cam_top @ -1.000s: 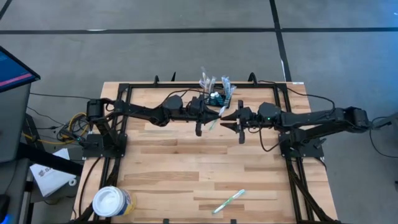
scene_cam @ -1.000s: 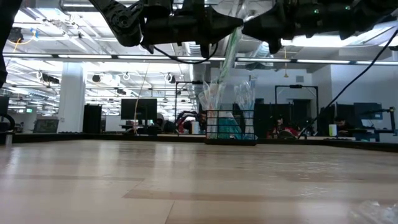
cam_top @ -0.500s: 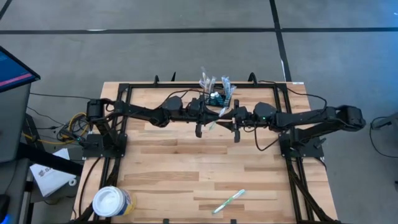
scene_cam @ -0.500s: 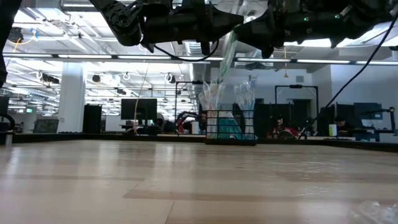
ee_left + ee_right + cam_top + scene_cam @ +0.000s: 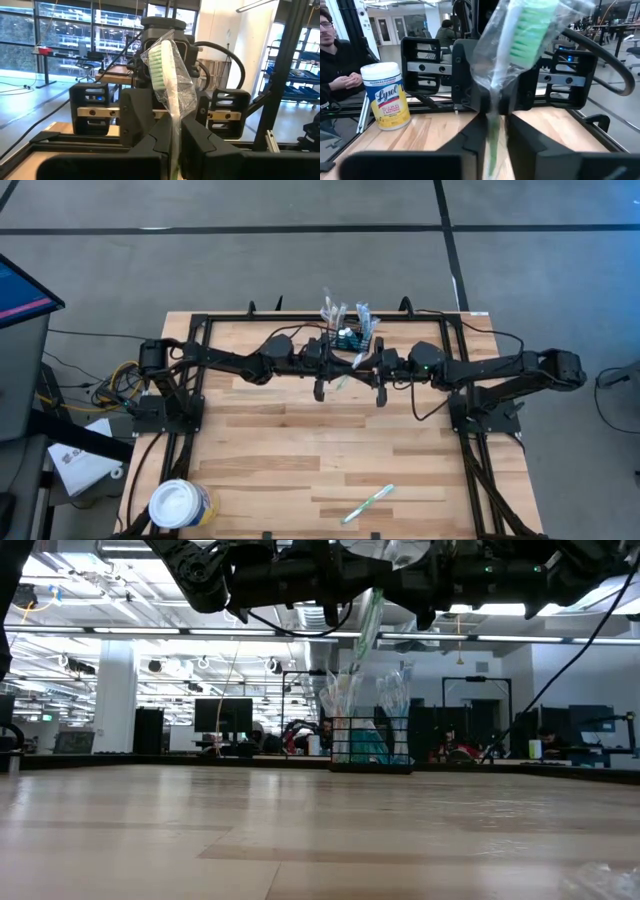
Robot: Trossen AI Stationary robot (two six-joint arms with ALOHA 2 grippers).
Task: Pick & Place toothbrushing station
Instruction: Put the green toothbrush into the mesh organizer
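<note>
A black wire caddy (image 5: 349,336) stands at the table's (image 5: 280,470) far edge, wrapped toothbrushes upright inside. Just before the caddy, the left gripper (image 5: 348,362) and right gripper (image 5: 362,364) meet nose to nose, the left clamped on one wrapped toothbrush (image 5: 169,85), the right still closing on it. Another toothbrush (image 5: 367,504) lies well apart.

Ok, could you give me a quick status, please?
Left gripper jaws shut on wrapped toothbrush, mid-air. Right gripper at the same brush. Toothbrushing station just beyond, nothing between.
</note>
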